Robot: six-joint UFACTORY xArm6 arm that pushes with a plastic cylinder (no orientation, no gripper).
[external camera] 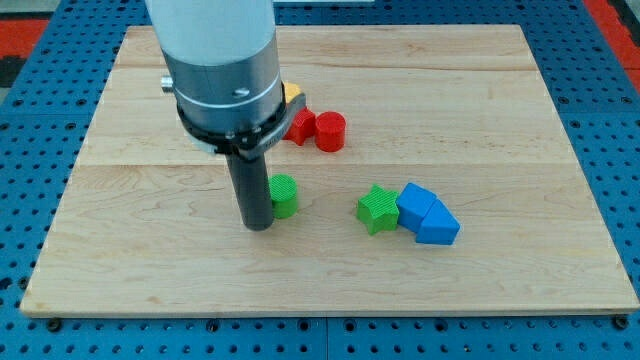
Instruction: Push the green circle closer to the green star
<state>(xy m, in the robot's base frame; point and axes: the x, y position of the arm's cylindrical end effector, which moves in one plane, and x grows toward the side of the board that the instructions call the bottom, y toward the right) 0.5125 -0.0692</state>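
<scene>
The green circle (285, 195) sits on the wooden board (500, 120) a little left of centre. The green star (377, 209) lies to its right with a gap between them. My tip (258, 225) rests on the board right against the circle's left side. The rod rises from it into the grey arm body above.
A blue cube touches the star's right side, and a blue triangle touches the cube. A red circle (331, 131) and another red block (301, 127) lie above the green circle. A yellow block (292, 94) shows partly behind the arm. The board sits on a blue pegboard surface.
</scene>
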